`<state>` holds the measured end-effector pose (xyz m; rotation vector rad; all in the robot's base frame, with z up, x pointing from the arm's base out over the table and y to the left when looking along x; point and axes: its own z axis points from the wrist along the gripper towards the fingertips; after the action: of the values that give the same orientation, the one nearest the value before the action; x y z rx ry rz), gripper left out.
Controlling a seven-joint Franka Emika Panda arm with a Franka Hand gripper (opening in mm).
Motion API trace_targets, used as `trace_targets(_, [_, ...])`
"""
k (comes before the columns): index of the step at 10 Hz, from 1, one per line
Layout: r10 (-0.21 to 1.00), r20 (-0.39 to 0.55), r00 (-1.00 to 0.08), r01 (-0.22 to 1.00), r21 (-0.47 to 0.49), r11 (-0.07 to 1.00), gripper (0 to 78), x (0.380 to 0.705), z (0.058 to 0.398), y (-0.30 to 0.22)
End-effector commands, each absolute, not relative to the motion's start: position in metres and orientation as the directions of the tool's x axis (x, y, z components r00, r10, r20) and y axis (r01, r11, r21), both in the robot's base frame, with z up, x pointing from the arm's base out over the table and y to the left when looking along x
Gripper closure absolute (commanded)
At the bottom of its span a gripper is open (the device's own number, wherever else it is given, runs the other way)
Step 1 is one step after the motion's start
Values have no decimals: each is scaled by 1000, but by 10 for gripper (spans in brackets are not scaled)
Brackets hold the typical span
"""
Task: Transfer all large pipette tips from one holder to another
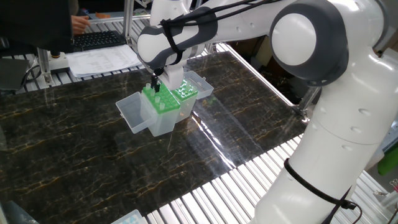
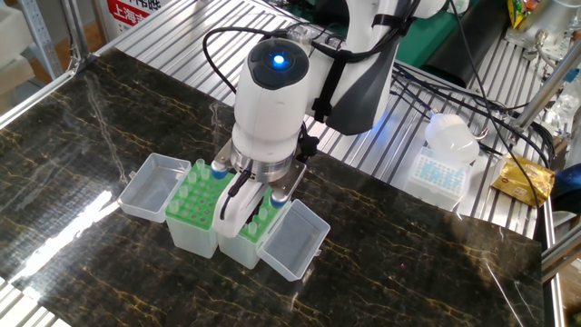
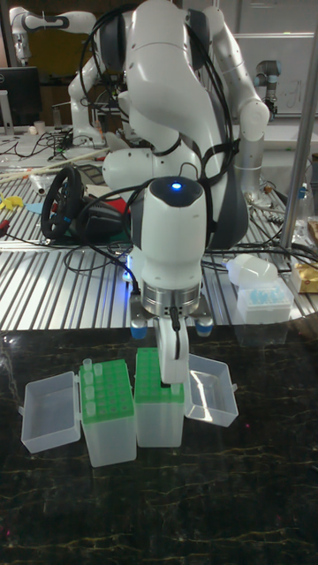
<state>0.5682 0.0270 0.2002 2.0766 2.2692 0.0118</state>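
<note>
While both racks sit mid-frame with lids open, each holder (image 3: 108, 415) has several large pipette tips (image 3: 103, 387), so transfer looks well under way. Behind them, the gripper (image 3: 171, 378) dips into the right holder (image 3: 159, 410); finger spacing probably narrow, but I cannot tell

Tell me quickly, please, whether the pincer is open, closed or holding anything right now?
Pincer: down on the right-hand green rack; open, closed or holding anything cannot be told.
</note>
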Motion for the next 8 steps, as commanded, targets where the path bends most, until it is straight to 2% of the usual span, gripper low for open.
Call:
trace_targets(1, [988,-81,-133,991,-19,132,764,568,224,36])
trace_targets(8, [983,-69,-171,985,-33,169,764,567,237,36])
